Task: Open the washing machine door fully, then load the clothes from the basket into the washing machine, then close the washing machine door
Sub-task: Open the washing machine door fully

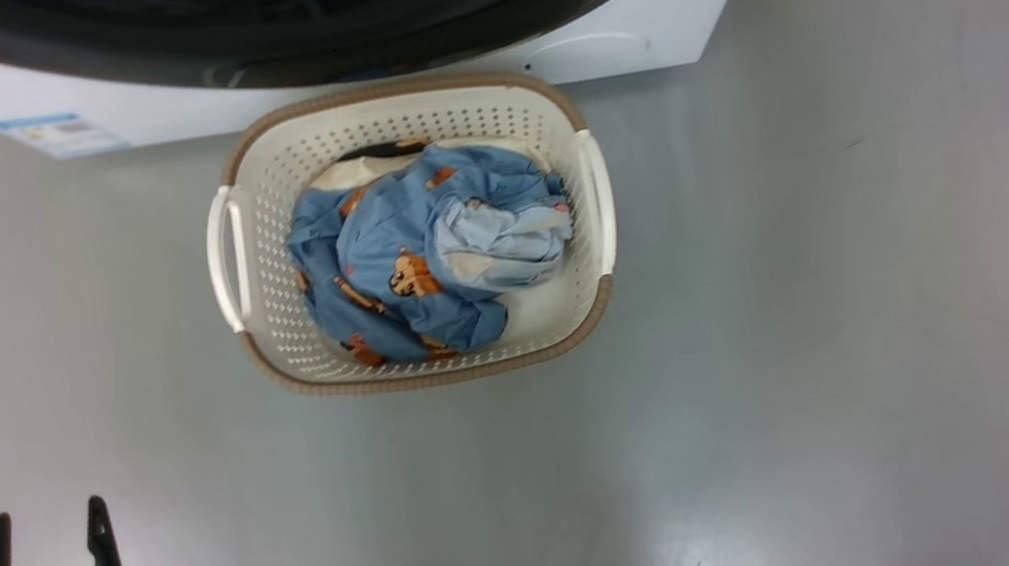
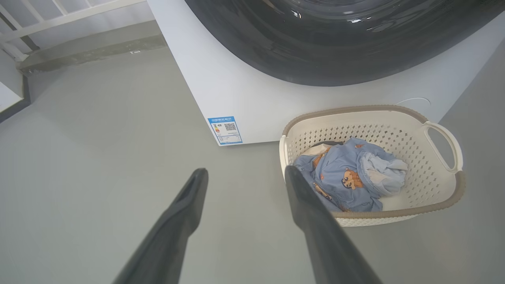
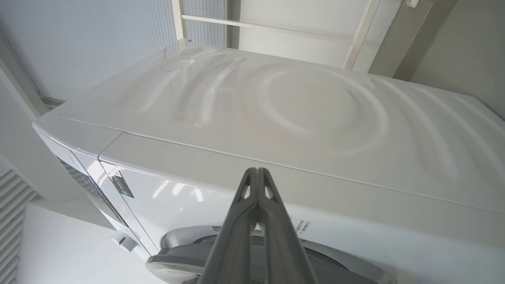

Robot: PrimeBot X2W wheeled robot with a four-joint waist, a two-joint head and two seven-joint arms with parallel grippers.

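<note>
The white washing machine [image 1: 656, 26] stands at the top of the head view, and its glossy black door [image 1: 319, 9] stands slightly ajar. Right before it on the floor sits the cream basket [image 1: 278, 288], holding the clothes [image 1: 400, 259], a blue bundle printed with bears. My left gripper [image 1: 46, 518] hovers open and empty at the lower left, well short of the basket. In the left wrist view its fingers [image 2: 189, 197] frame bare floor, with the basket [image 2: 442, 197] and clothes [image 2: 347, 177] to their right. My right gripper [image 3: 257, 172] is shut and empty, raised before the machine's top front edge [image 3: 276, 165].
Grey floor [image 1: 825, 323] surrounds the basket on three sides. A small blue label [image 2: 225, 130] marks the machine's lower corner. A low ledge and white railing [image 2: 79, 15] run behind the machine's side. White walls and a window frame [image 3: 276, 27] rise behind the machine.
</note>
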